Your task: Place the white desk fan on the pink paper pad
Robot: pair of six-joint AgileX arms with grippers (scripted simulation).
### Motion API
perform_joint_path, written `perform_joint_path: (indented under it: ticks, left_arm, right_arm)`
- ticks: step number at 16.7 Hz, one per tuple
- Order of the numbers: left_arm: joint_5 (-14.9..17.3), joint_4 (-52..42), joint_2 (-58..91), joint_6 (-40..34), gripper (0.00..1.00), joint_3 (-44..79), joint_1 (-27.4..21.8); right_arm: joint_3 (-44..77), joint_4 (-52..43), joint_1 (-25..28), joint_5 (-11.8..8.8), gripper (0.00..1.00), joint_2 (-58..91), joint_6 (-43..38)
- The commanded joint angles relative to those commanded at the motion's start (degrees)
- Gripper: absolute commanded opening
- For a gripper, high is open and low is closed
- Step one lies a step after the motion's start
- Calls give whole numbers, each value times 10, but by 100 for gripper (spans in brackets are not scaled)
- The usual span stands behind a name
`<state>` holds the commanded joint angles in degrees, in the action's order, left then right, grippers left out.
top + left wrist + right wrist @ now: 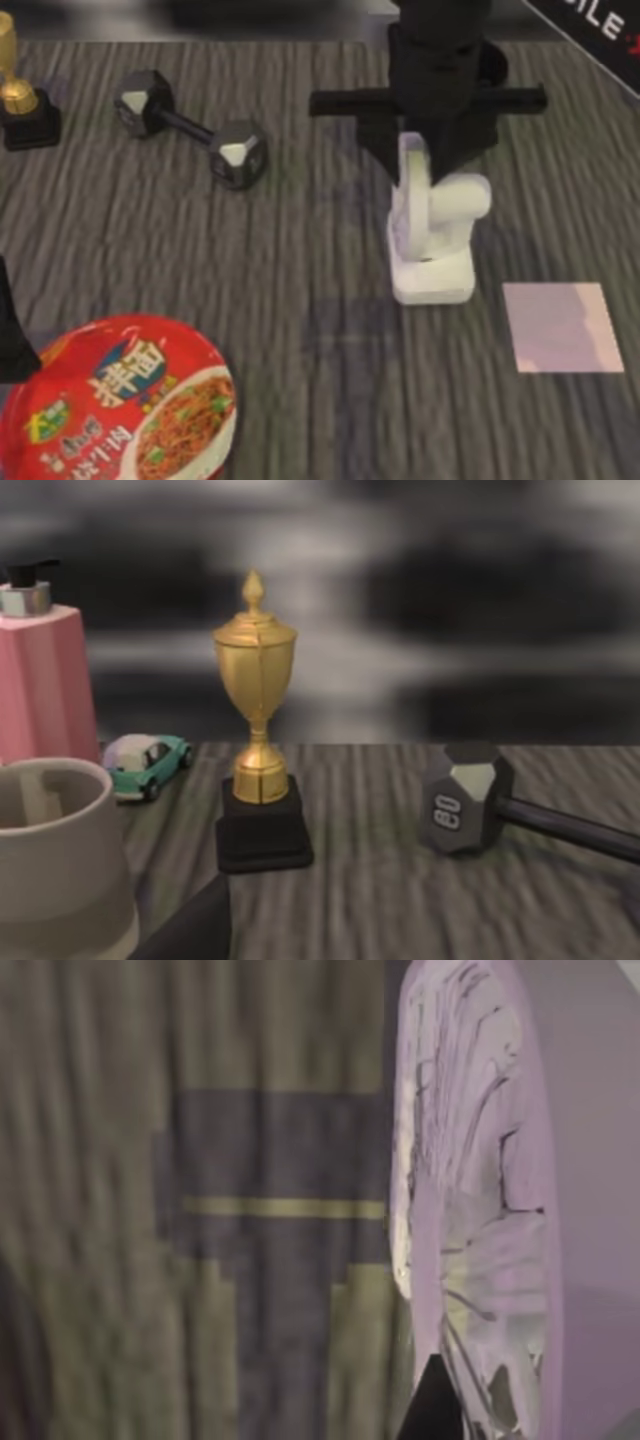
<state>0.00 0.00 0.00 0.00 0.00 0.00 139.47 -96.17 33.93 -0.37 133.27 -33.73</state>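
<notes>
Only the left wrist view shows a toy car (146, 764) and pink bottle (42, 680). In the top view the white desk fan (432, 225) stands upright right of centre; open tabletop (330, 300) separates it from the pink paper pad (562, 327) near the right edge. The right gripper (425, 150) reaches down over the fan's head, fingers apparently closed around it, while the left gripper (12, 330) sits parked at the left edge, whether open I cannot tell.

The white desk fan (432, 225) stood upright on its squarish base, grille head edge-on and motor housing jutting toward the pink paper pad (562, 327). That pad, a thin pale square, lay flat and bare, near the fan's base without touching it.
</notes>
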Motion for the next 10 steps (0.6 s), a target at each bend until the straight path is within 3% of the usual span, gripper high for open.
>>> perform_joint_path:
  ticks: [5, 10]
  left_arm:
    - [0, 0, 0, 0, 100, 0, 0]
    - [0, 0, 0, 0, 100, 0, 0]
  right_arm:
    - [-79, -17, -21, -30, 0, -50, 152]
    - [-198, -6, -60, -55, 0, -138, 435]
